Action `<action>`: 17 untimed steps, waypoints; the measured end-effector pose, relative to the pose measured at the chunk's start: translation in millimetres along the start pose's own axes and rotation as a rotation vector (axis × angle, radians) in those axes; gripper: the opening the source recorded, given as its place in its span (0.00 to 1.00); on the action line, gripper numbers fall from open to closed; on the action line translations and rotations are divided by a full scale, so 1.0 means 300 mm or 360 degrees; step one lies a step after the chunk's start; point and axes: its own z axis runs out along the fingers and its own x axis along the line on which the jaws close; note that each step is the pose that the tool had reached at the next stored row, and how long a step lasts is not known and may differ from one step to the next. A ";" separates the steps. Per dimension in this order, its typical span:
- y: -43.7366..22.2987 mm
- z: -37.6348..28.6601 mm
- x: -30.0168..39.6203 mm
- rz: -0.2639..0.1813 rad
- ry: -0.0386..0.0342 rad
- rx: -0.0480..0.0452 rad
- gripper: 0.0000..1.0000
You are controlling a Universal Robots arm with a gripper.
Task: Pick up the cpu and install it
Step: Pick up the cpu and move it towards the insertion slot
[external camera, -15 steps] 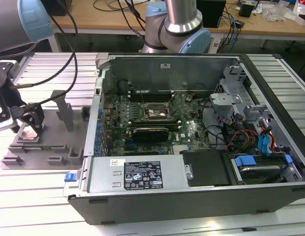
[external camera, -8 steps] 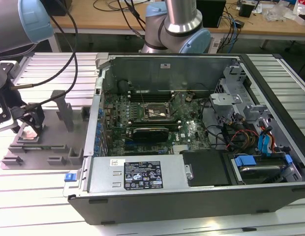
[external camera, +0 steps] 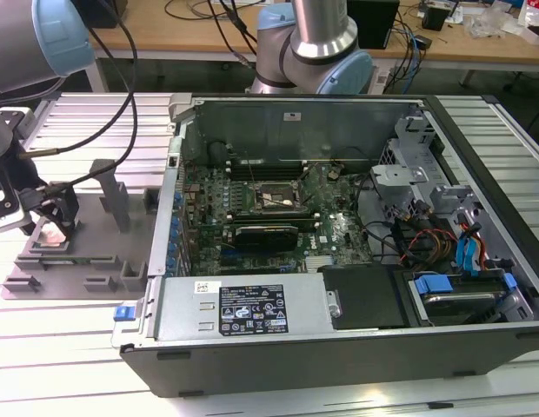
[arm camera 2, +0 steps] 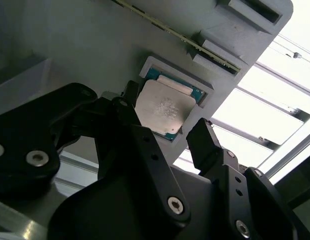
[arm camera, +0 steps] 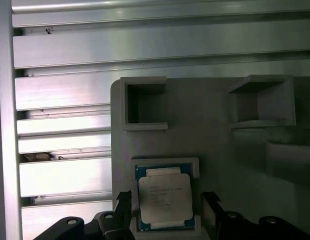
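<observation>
The cpu (arm camera: 165, 199), a small square chip with a silvery top, lies flat in a raised pocket of the gray tray (arm camera: 215, 150). My gripper (arm camera: 166, 205) is open and hangs just above it. One dark finger (arm camera: 124, 202) stands on each side of the pocket, with a gap to the chip. In the second wrist view the cpu (arm camera 2: 162, 107) shows between the fingertips (arm camera 2: 202, 140) of the gripper (arm camera 2: 165, 122). In the exterior view the gripper (external camera: 54, 221) is at the far left over the tray (external camera: 87, 261), with the cpu (external camera: 50, 234) under it.
An open computer case (external camera: 339, 261) fills the middle of the exterior view, its motherboard socket (external camera: 271, 198) near the centre. Upright gray posts (external camera: 109, 195) rise from the tray beside the gripper. A ribbed metal table (external camera: 69, 347) lies underneath.
</observation>
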 end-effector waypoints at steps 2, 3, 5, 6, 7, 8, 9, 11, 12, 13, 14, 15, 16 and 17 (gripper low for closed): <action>0.000 0.001 0.000 0.0000 0.0000 0.0000 0.66; 0.000 0.002 0.000 0.0000 0.0000 0.0000 0.66; 0.000 0.007 0.000 0.0000 0.0000 0.0000 0.66; 0.000 0.012 0.000 0.0000 0.0000 0.0000 0.66; 0.000 0.015 0.000 0.0000 0.0001 0.0000 0.66; 0.000 0.018 0.000 0.0000 0.0002 0.0000 0.66; 0.000 0.020 -0.004 -0.0002 0.0006 0.0000 0.66; 0.002 0.025 -0.028 -0.0035 0.0026 0.0000 0.66; 0.002 0.026 -0.029 -0.0056 0.0028 -0.0002 0.66; 0.002 0.027 -0.029 -0.0081 0.0029 -0.0007 0.66; 0.002 0.028 -0.029 -0.0123 0.0031 -0.0013 0.66; 0.002 0.030 -0.029 -0.0137 0.0032 -0.0015 0.66; 0.001 0.030 -0.029 -0.0137 0.0032 -0.0016 0.66; 0.001 0.032 -0.028 -0.0138 0.0032 -0.0017 0.66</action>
